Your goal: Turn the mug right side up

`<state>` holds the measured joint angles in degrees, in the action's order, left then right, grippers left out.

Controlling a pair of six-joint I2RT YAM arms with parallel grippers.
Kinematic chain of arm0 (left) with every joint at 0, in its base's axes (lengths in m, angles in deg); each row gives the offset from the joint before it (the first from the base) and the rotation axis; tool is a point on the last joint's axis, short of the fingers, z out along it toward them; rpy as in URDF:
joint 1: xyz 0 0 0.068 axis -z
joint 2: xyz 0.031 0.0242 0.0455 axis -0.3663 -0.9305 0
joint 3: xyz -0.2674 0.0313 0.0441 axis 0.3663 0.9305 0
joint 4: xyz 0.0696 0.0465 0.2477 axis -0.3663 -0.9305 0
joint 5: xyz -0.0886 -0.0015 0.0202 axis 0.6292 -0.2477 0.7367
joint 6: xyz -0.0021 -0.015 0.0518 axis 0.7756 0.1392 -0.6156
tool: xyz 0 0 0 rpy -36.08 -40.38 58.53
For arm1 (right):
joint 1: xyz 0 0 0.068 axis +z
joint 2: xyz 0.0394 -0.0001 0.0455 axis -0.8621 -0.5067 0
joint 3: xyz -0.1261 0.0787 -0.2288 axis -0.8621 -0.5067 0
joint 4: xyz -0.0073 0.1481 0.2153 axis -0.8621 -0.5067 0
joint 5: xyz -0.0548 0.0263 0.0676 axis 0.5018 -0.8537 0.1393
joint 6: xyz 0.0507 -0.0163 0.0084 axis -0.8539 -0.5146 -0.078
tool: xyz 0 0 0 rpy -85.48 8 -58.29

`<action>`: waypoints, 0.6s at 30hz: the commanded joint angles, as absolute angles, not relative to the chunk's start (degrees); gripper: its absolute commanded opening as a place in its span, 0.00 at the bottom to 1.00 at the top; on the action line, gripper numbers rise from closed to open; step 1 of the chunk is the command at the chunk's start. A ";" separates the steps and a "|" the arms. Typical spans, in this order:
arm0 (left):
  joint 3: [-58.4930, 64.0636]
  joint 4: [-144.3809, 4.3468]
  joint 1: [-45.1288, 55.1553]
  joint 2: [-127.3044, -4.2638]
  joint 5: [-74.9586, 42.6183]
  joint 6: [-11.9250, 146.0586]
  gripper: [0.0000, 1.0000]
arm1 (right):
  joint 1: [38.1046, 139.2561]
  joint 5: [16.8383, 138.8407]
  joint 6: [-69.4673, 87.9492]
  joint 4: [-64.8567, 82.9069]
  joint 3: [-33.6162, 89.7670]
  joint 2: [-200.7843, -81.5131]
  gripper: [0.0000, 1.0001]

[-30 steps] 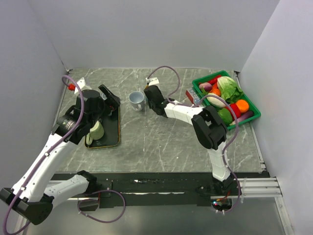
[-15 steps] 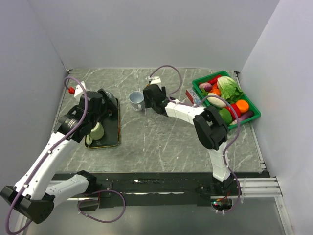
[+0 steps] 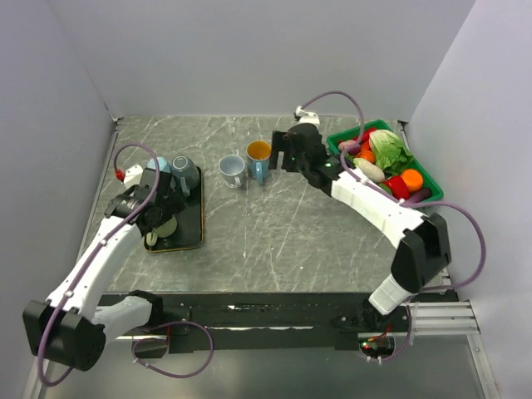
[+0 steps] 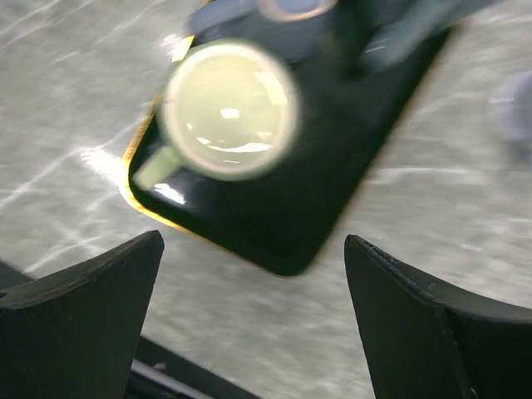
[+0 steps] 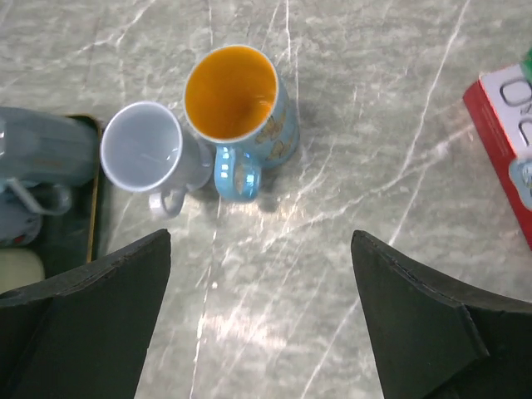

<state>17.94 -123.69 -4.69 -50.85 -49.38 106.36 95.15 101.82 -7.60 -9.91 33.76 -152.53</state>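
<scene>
A blue mug with an orange inside (image 3: 258,156) (image 5: 234,100) stands upright, mouth up, on the marble table, touching a white mug (image 3: 232,170) (image 5: 143,151) that is also upright. My right gripper (image 3: 287,153) (image 5: 262,249) hovers open just right of the blue mug, nothing between its fingers. A black tray (image 3: 187,224) (image 4: 332,199) on the left carries a dark grey mug (image 3: 184,172) lying bottom up and a pale green mug (image 4: 229,108) (image 3: 167,226), blurred. My left gripper (image 3: 163,202) (image 4: 253,249) hangs open above the tray's near edge, empty.
A green basket (image 3: 430,179) full of vegetables sits at the back right, with a red box (image 5: 509,125) beside it. Grey walls close in the table on three sides. A black rail runs along the near edge.
My right gripper opened and let go of the blue mug, which now stands upright beside the white mug; the arm drew back to the right. My left arm pulled back toward the near left.
</scene>
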 commanded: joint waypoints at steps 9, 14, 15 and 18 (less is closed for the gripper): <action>23.36 -109.76 -15.77 -54.36 -41.84 86.78 0.96 | 90.06 92.69 -12.33 -18.15 28.03 -145.33 0.94; 27.93 -105.26 -18.49 -55.42 -36.48 85.54 0.96 | 89.17 91.90 -12.07 -18.42 27.85 -144.62 0.93; 28.37 -104.21 -18.85 -55.50 -35.78 85.37 0.96 | 88.82 91.81 -11.90 -18.50 27.94 -144.62 0.93; 30.12 -102.71 -19.90 -55.16 -32.79 85.90 0.96 | 88.56 91.63 -11.63 -19.03 28.20 -144.53 0.93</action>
<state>28.69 -107.82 -18.55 -55.57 -37.91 87.41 89.25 92.11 -11.56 -18.74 27.84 -147.62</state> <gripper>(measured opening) 0.964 0.936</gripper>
